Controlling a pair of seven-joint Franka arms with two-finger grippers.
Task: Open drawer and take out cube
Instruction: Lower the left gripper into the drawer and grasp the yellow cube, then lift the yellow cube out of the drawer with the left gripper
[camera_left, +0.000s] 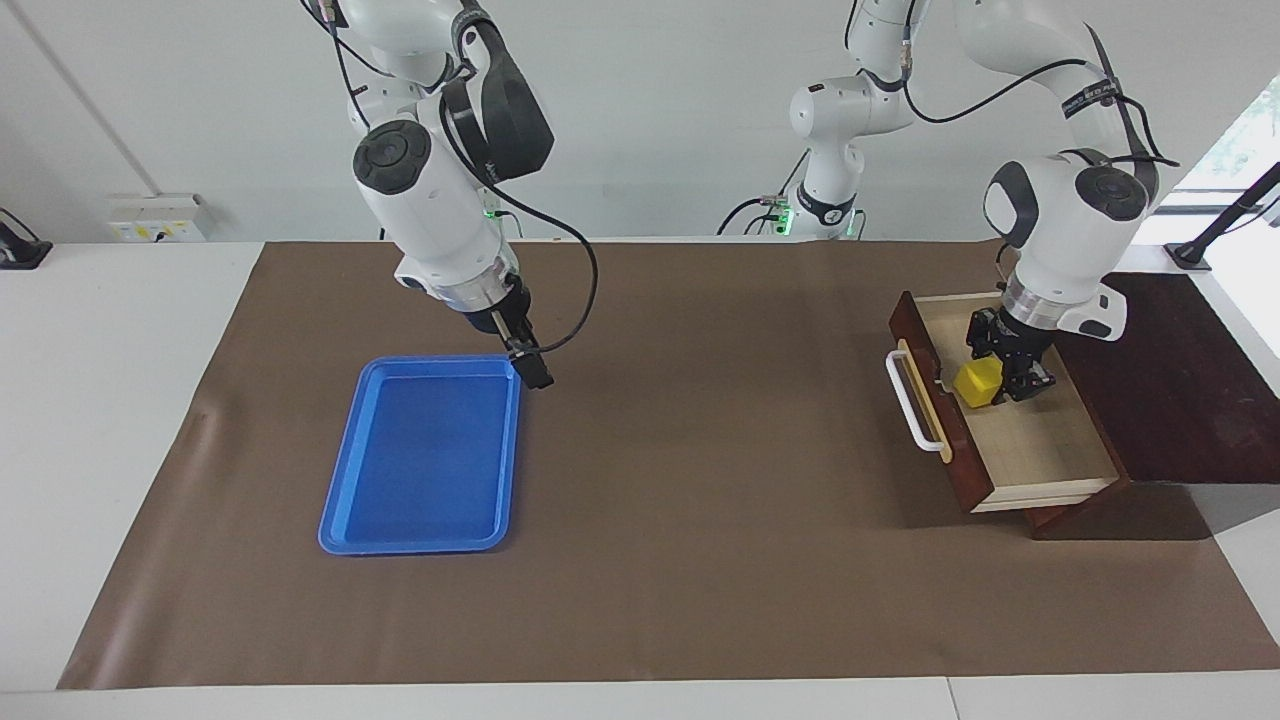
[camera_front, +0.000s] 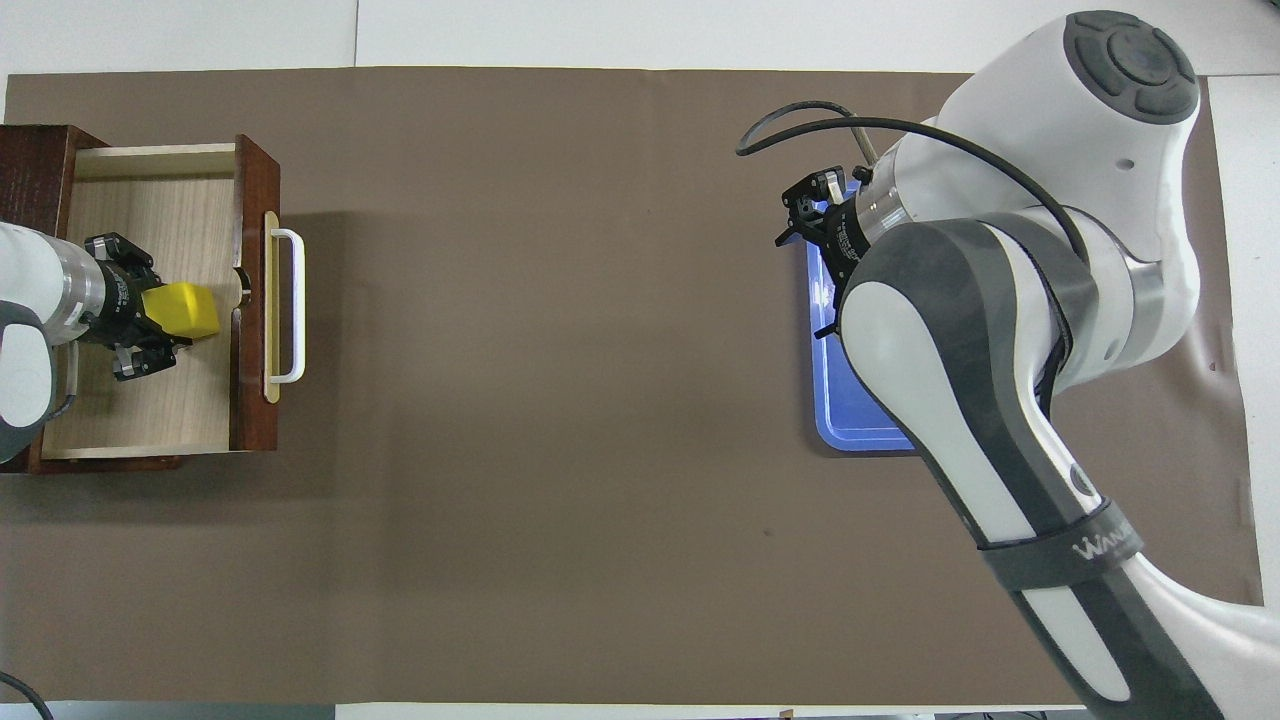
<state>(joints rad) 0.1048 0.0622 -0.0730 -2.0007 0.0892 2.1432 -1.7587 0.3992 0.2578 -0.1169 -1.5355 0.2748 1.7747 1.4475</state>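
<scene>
The dark wooden drawer (camera_left: 1045, 478) (camera_front: 150, 410) stands pulled out of its box (camera_left: 1190, 400) at the left arm's end of the table, white handle (camera_left: 915, 405) (camera_front: 290, 305) toward the table's middle. Inside it lies the yellow cube (camera_left: 976, 384) (camera_front: 188, 309), close to the drawer's front panel. My left gripper (camera_left: 997, 372) (camera_front: 152, 316) reaches down into the drawer and is shut on the cube. My right gripper (camera_left: 535, 375) (camera_front: 805, 215) hangs open and holds nothing, over the edge of the blue tray nearest the drawer; that arm waits.
A flat blue tray (camera_left: 420, 460) (camera_front: 850, 420) lies on the brown mat (camera_left: 700, 450) toward the right arm's end; the right arm hides most of it in the overhead view. The drawer's walls and front panel surround the cube.
</scene>
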